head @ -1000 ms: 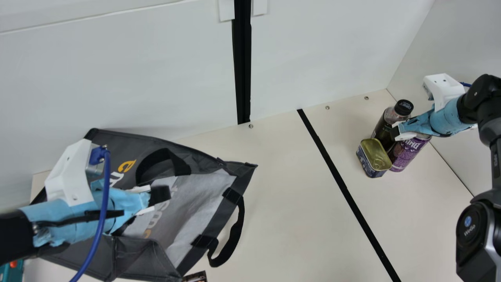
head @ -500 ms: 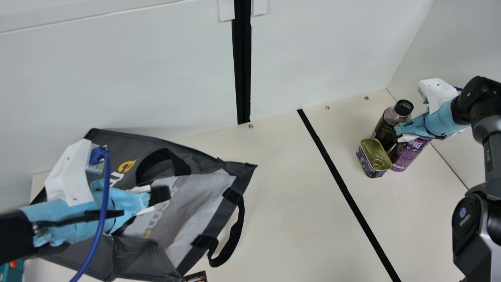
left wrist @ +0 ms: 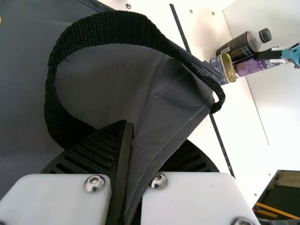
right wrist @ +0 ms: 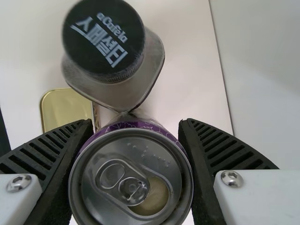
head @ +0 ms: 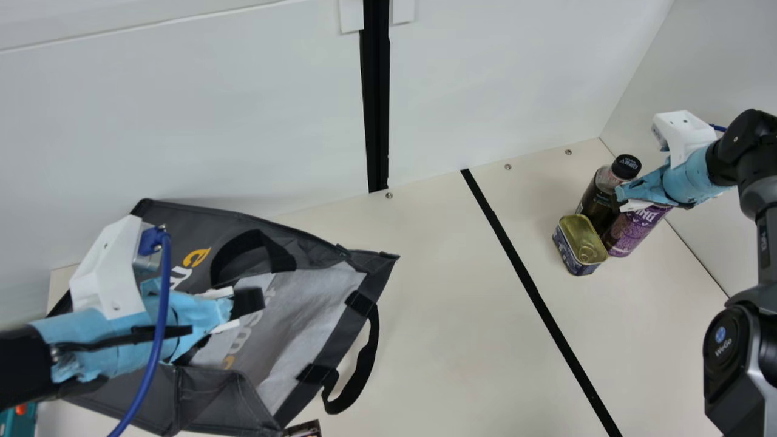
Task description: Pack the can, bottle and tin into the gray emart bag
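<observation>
Main view has the tabletop [head: 461,315] carrying the gray emart bag [head: 315,309], slumped on its side by my left arm. My left claw [head: 249,300] is narrowed on a fold of its fabric, as the left wrist view shows. The likeliest trouble there is the cloth slipping out or the mouth sagging shut, since one pinch supports a limp wall; a drooping handle [head: 358,370] could also snag whatever goes in.

Over near the side wall, the bottle [head: 598,203] stands close against the can and could topple if my right claw [head: 619,203] swings sideways: it is tall, and there is hardly any room between them. The can [head: 634,230] is held between both ribbed fingers of that claw, gripped near its top; its smooth, round side might let it swivel or slide if the squeeze is weak. The tin [head: 580,243], low beside bottle and can, might be nudged by the can's base if the lift stays shallow.

Counted: one bag with two handles, two claws, one bottle, one can, one tin.
</observation>
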